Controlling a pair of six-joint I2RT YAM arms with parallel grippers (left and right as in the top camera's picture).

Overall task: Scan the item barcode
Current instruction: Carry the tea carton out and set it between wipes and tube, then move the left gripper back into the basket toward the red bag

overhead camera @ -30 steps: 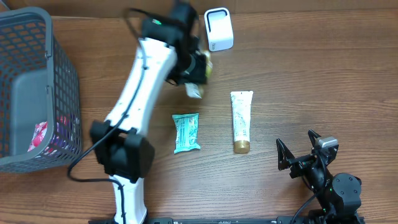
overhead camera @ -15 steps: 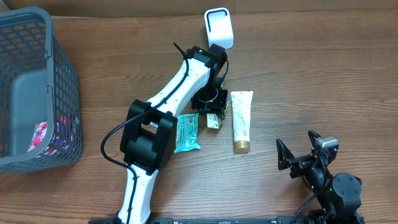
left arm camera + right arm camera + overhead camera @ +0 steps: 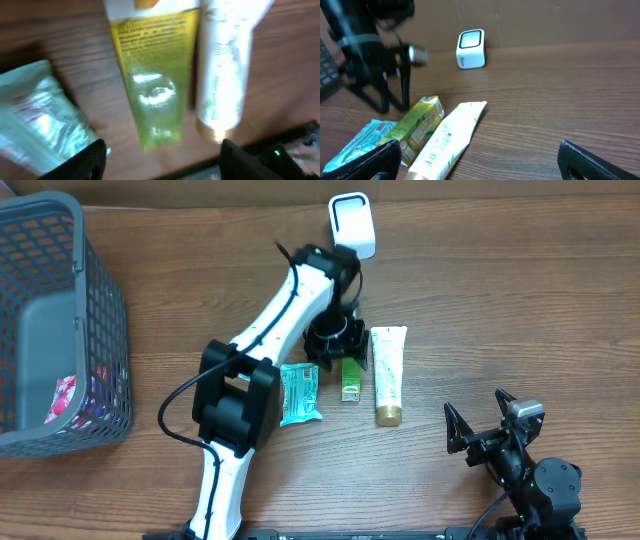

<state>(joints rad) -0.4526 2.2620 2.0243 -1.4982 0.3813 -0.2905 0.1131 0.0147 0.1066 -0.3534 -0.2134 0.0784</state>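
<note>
The item, a green-yellow carton, lies flat on the table between a teal packet and a white tube. My left gripper hovers just above the carton's far end, open, with nothing held. In the left wrist view the carton fills the middle, with the two dark fingertips spread wide at the bottom edge. The white scanner stands at the back. My right gripper rests open at the front right. Its wrist view looks at the carton and tube.
A grey mesh basket holding a red-and-white packet stands at the far left. The left arm stretches diagonally from the front middle to the items. Bare wooden tabletop extends to the right of the tube.
The left arm swung down from beside the scanner with the carton, laid it between the packet and the tube, and its jaws opened. The right arm stayed still.
</note>
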